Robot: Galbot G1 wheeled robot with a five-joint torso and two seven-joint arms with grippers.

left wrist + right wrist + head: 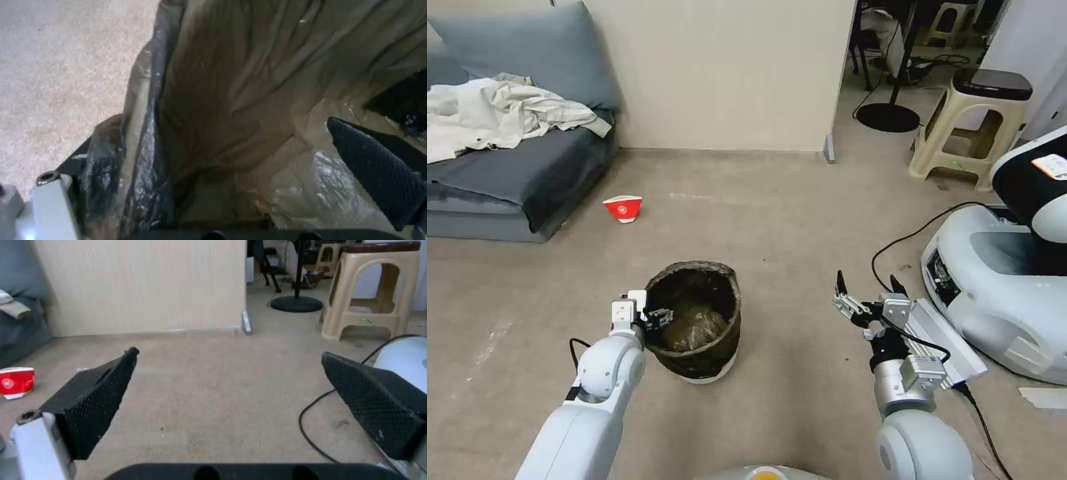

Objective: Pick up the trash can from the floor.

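Your left hand [657,317] straddles the trash can [697,333] rim, fingers spread, not clamped; can on floor [800,227]; right hand [867,283] open, idle.

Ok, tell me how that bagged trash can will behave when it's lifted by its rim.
The trash can is probably light: small, thin plastic, apparently little inside. The left gripper straddles its rim, so it may tilt, hanging from one side. The crinkled bag looks glossy and loose, so it could slip.

The trash can's [146,140] bagged rim is running between the left gripper's [213,160] fingers, 1 textured pad [378,170] sitting inside against crinkled liner, floor [62,66] lying outside.
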